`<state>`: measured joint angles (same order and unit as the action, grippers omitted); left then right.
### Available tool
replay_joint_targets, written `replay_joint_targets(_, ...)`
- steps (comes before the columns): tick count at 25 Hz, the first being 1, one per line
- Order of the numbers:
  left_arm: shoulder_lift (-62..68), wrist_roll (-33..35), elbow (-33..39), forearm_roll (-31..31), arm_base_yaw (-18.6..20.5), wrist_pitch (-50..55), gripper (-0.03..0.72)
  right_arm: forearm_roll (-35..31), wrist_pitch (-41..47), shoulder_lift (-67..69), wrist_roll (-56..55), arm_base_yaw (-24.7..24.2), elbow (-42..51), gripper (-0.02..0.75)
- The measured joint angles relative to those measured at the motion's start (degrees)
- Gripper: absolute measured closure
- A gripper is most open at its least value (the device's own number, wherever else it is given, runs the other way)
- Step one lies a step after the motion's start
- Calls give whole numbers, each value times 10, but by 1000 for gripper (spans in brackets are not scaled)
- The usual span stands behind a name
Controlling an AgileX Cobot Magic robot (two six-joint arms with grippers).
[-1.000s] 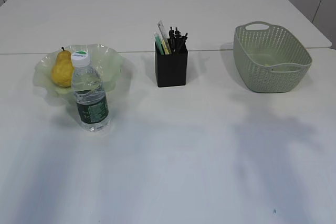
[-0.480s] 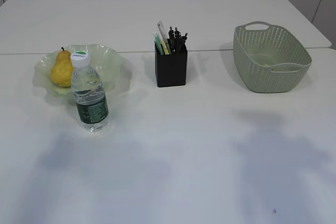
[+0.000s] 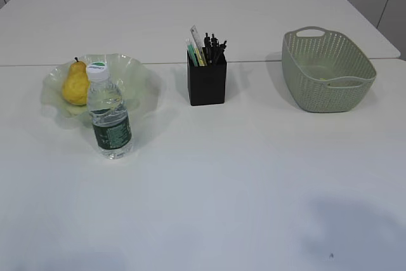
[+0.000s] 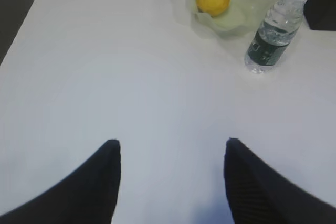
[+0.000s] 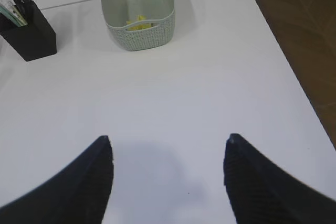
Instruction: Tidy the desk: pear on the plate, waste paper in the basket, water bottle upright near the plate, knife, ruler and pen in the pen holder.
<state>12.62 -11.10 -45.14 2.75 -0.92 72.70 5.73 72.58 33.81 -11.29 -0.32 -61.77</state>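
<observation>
**Desk looks tidy; both arms hang clear with empty jaws**

In the exterior view the yellow pear (image 3: pixel 75 83) with its short dark stem lies in the pale green wavy-rimmed glass plate (image 3: pixel 136 74) at centre left. The small clear plastic water bottle (image 3: pixel 109 112) with a white cap stands upright just in front of the plate. The matte black square pen holder (image 3: pixel 207 82) sits at upper centre, with pens and a transparent ruler (image 3: pixel 197 37) standing in it; a knife cannot be told apart among them. The sage-green woven-look plastic basket (image 5: pixel 138 6) holds the yellow and white waste paper (image 5: pixel 137 23), seen from the right wrist.

The left gripper (image 4: pixel 172 145) hovers above bare white desk (image 3: pixel 241 176), jaws wide apart and holding nothing; the right gripper (image 5: pixel 169 142) does likewise.

By the layout, every item seems placed, so the step in hand is likely retreat. Done well, that means lifting straight away from the top, keeping the left arm well off the upright bottle, which would tip easily.

The bottle's dark green label carries pale print, too small to read.
</observation>
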Motion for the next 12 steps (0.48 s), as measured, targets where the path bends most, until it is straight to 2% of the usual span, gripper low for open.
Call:
replay_joint_targets(6, -122, 0, 28, -13, 0, 3, 245, -4, 2, -87, 0, 0, 41, 249)
replay_joint_targets(12, -123, 3, 44, -13, 0, 5, 245, -17, 3, -197, 6, 0, 80, 250)
